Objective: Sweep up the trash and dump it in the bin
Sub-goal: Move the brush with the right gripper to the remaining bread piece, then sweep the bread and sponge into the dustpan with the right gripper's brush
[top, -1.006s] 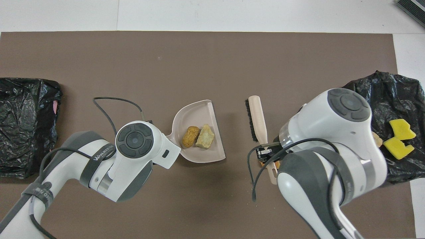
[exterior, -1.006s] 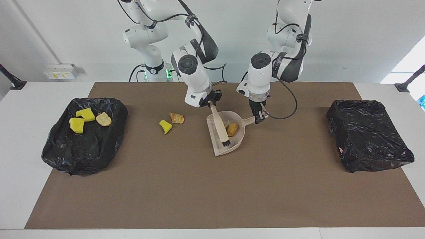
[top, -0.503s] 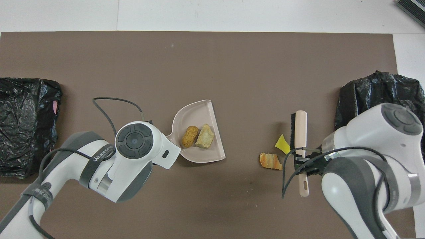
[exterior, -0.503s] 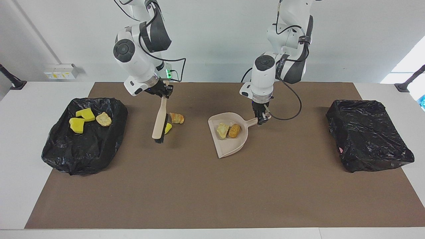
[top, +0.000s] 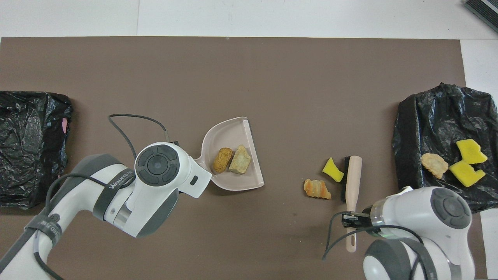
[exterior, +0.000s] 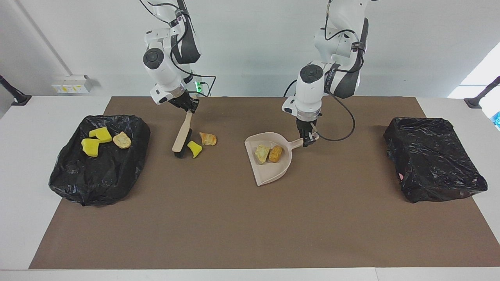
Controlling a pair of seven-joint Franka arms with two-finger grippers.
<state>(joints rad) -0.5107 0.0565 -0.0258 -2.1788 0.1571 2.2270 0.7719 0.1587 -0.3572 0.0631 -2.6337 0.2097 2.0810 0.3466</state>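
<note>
My right gripper (exterior: 189,110) is clamped on the handle of the brush (exterior: 182,135), which slants down so its black bristles rest on the mat. The relation that matters: the yellow sponge piece (exterior: 194,148) lies just beside the bristles, on the side toward the dustpan (exterior: 269,156), and the croissant piece (exterior: 208,138) sits just next to it, a little nearer to the robots. In the overhead view the brush's long axis runs away from the robots, so its bristle edge faces both pieces and, past them, the dustpan's open mouth. I judge a sideways stroke toward the left arm's end would carry both pieces that way, though the gap to the dustpan is a fair stretch of bare mat.

My left gripper (exterior: 308,139) is closed on the dustpan's handle, with the pan resting flat on the mat, mouth turned toward the brush. Inside it lie two bread pieces (exterior: 268,153), touching each other.

The black bin (exterior: 99,156) at the right arm's end already holds two yellow sponge chunks (exterior: 95,141) and one bread piece (exterior: 121,140). The other black bin (exterior: 433,158) at the left arm's end shows no trash on it that I can see.

The right arm is the nearer one to the loose trash.
</note>
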